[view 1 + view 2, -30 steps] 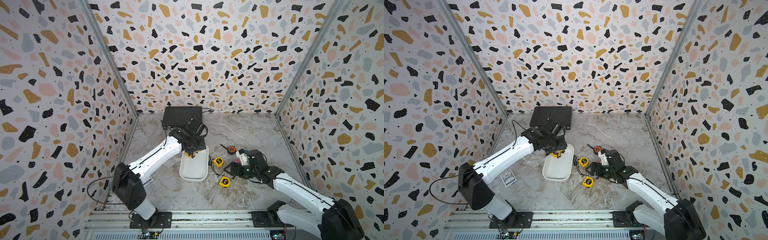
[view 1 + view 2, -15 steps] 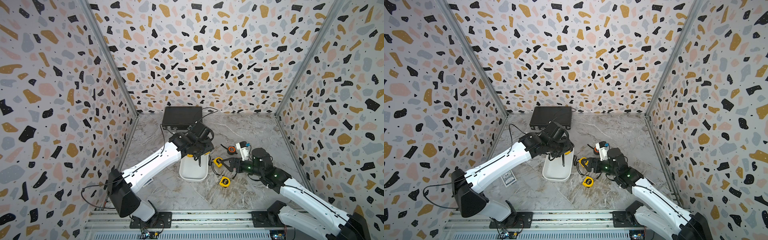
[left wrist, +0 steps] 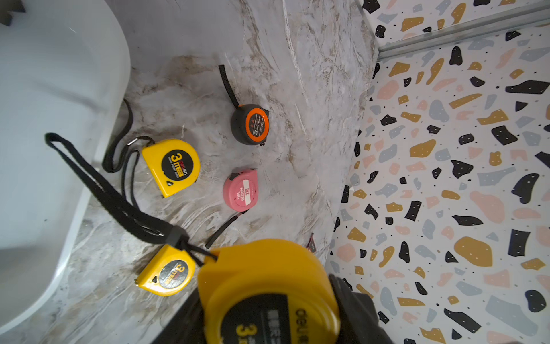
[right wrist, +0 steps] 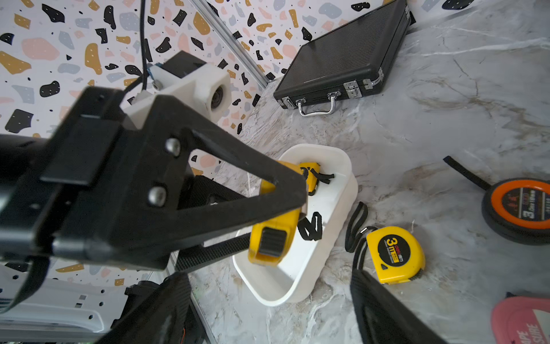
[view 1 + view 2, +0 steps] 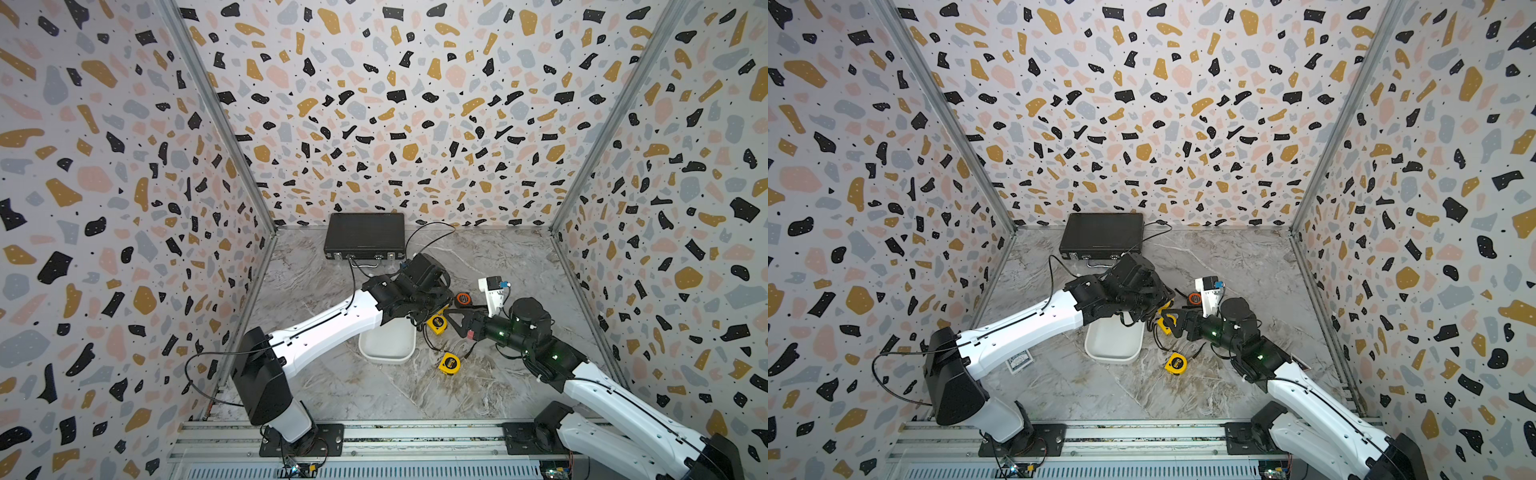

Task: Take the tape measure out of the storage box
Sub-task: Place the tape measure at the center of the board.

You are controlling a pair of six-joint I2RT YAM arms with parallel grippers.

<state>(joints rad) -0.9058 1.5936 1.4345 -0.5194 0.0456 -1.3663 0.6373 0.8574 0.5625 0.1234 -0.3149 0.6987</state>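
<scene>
In both top views the left arm (image 5: 332, 328) reaches across the white storage box (image 5: 388, 343) toward the right arm (image 5: 528, 332), whose forearm lies low over the counter (image 5: 374, 390). A second ago the left wrist hung over the box's far end; it is now past the box's right edge, and the right arm has drawn back and turned toward it. A black briefcase (image 5: 1100, 239) lies at the back wall. A yellow tape (image 5: 449, 363) lies on the counter just to the right of the box.

In the left wrist view, the left gripper (image 3: 268, 300) has its jaws closed on a yellow tape measure (image 3: 262, 286) reading "deli" and "3", its black strap trailing over the box rim (image 3: 98, 143). On the counter lie a yellow "3m" tape (image 3: 171, 166), an orange-and-black "3m" tape (image 3: 251, 123), a pink one marked "TAPE MEASURE 2M" (image 3: 241, 192) and another yellow "3m" tape (image 3: 166, 275).

In the right wrist view, the held measure (image 4: 272, 241) hangs above the box (image 4: 315, 259), in which another yellow tape (image 4: 311, 175) rests at the far end. The right gripper (image 4: 268, 309) has its jaws spread wide, holding nothing.
</scene>
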